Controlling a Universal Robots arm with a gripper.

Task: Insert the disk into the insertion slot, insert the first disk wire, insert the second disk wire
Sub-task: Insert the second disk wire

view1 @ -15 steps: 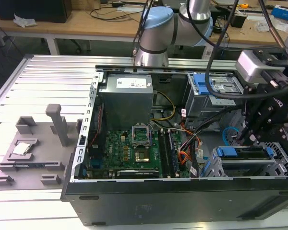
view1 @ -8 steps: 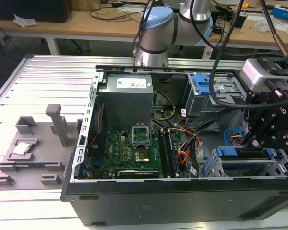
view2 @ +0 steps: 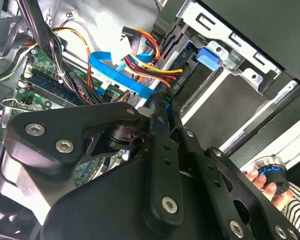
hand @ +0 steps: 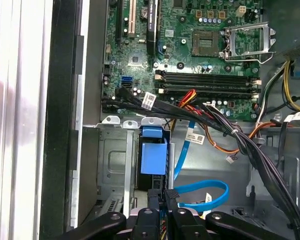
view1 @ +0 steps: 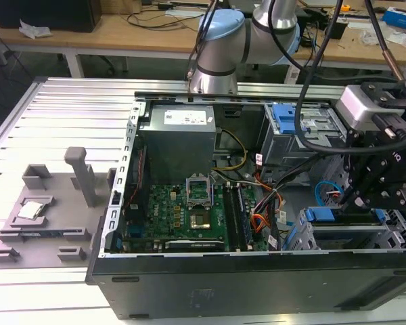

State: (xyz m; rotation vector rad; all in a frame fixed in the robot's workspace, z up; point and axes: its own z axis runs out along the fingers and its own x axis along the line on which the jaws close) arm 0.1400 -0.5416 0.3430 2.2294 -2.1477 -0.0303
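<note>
First wrist view: the gripper (hand: 160, 197), fingers nearly closed beside a blue flat cable (hand: 200, 192), grips the disk (hand: 154, 159), whose blue carrier sits in the insertion slot (hand: 115, 165) of the grey drive cage. Beyond it, a black wire bundle (hand: 190, 111) crosses before the green motherboard (hand: 190, 45). In the exterior view the gripper (view1: 355, 196) hovers over the same cage (view1: 345, 233) at the case's near corner, on the exterior view's right, with the power supply (view1: 179, 139) farther back.
</note>
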